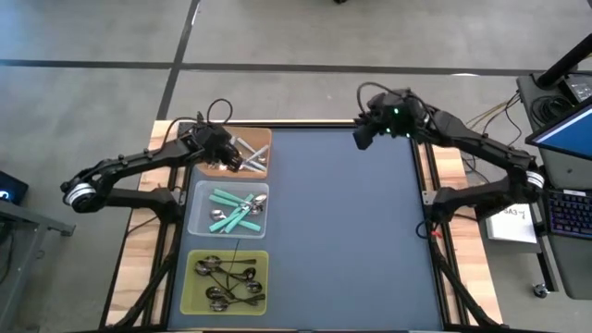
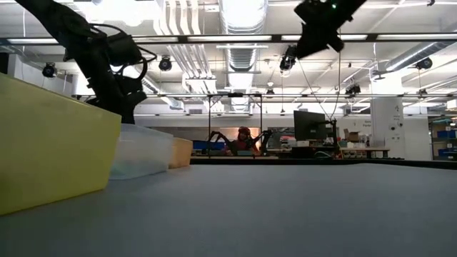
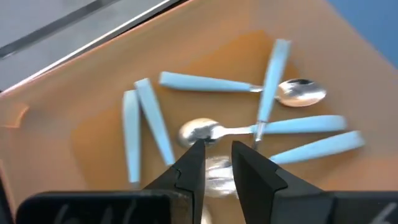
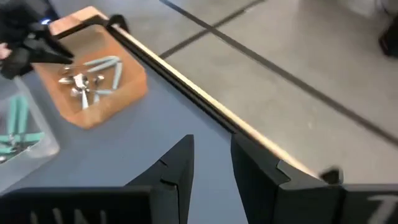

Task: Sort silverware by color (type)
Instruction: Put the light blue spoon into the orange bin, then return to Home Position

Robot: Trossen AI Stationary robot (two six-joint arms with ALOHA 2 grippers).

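Note:
Three trays stand in a row along the table's left side. The orange tray (image 1: 257, 141) at the far end holds several silver spoons (image 3: 214, 132) with pale handles. In the clear tray (image 1: 200, 211) lie teal-handled spoons (image 1: 231, 211), and dark spoons (image 1: 227, 280) fill the yellow-green tray (image 1: 190, 294). My left gripper (image 3: 217, 155) hangs part open above the orange tray, pointing down at the silver spoons, fingertips several centimetres above them; a blurred spoon bowl shows in the gap. My right gripper (image 4: 211, 155) is open with nothing in it, high over the table's far edge (image 1: 363, 139).
The dark blue mat (image 1: 342, 231) right of the trays is bare. Wooden table strips (image 1: 444, 185) flank it. A keyboard and screen (image 1: 564, 199) stand off the table at the right. A person (image 2: 243, 139) sits far back in the room.

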